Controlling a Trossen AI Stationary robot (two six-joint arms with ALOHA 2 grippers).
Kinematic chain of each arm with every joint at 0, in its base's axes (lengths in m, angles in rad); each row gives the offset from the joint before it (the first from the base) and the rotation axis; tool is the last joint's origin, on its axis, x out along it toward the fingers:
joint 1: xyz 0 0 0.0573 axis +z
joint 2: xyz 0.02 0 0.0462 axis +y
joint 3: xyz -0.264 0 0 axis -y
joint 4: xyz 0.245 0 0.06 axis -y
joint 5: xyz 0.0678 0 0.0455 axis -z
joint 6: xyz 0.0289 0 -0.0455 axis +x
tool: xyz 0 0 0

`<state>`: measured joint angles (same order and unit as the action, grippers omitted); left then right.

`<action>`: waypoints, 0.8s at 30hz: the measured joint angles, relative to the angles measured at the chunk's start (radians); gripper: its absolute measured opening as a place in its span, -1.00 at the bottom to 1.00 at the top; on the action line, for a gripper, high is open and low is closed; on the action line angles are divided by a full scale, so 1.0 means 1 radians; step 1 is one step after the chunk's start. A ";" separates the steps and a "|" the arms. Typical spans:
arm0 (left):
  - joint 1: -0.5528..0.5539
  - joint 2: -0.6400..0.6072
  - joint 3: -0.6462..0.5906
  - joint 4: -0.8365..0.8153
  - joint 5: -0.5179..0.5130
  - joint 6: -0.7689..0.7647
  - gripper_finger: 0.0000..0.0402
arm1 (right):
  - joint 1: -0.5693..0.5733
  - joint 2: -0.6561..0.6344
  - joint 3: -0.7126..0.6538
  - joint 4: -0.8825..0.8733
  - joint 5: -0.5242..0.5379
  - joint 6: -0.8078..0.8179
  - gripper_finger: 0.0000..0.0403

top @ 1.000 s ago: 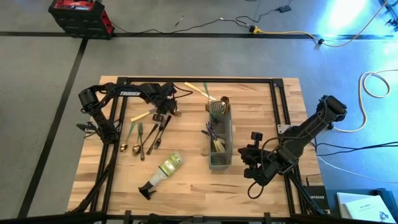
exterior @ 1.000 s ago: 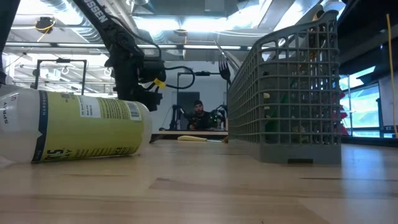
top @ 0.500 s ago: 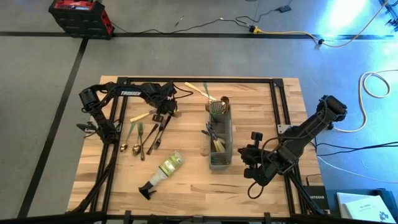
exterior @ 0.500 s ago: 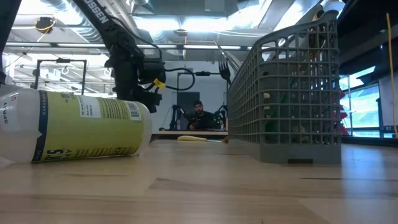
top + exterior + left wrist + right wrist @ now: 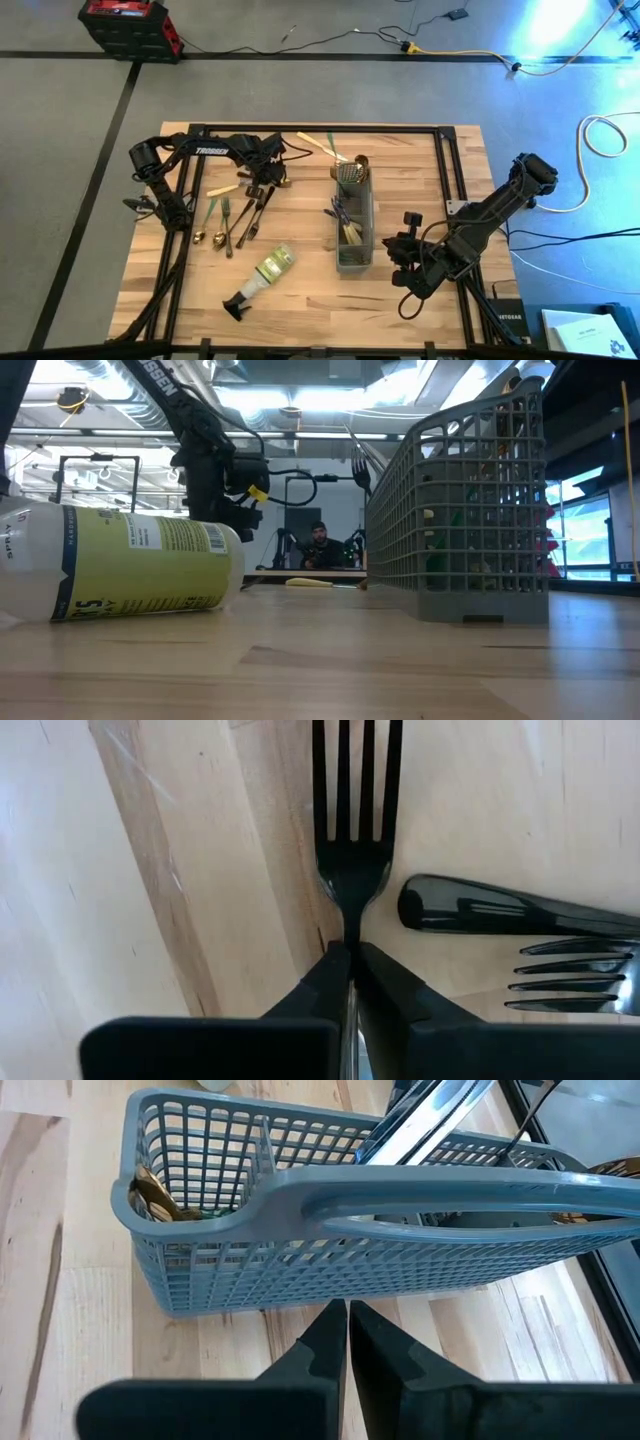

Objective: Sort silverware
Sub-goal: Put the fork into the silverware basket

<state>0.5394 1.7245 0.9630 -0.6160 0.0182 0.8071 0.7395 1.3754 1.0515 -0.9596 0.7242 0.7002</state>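
Two dark, jointed robot arms

Both arms are matte black with rounded joints; the left arm (image 5: 205, 150) carries white lettering along its link, and black cables trail the right arm (image 5: 480, 225).

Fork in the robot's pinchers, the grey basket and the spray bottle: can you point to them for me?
Dark fork (image 5: 352, 890), left wrist view, on its neck below the tines.
Grey mesh caddy (image 5: 330, 1260), right wrist view, on its side wall.
Spray bottle (image 5: 270, 268), high view, on its green label.

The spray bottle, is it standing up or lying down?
Lying down. The spray bottle rests on its side on the table, label sideways in the low view.
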 joint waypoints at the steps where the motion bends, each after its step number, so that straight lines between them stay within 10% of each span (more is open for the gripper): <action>1: -0.002 0.000 0.000 0.001 -0.002 -0.005 -0.99 | 0.000 0.000 0.000 0.000 0.000 0.000 -1.00; 24: -0.085 -0.003 0.121 -0.130 0.001 -0.096 -1.00 | 0.000 0.000 0.000 -0.024 -0.037 -0.001 -1.00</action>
<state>0.4543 1.7210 1.0839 -0.7457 0.0193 0.7111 0.7395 1.3754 1.0512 -0.9834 0.6871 0.6991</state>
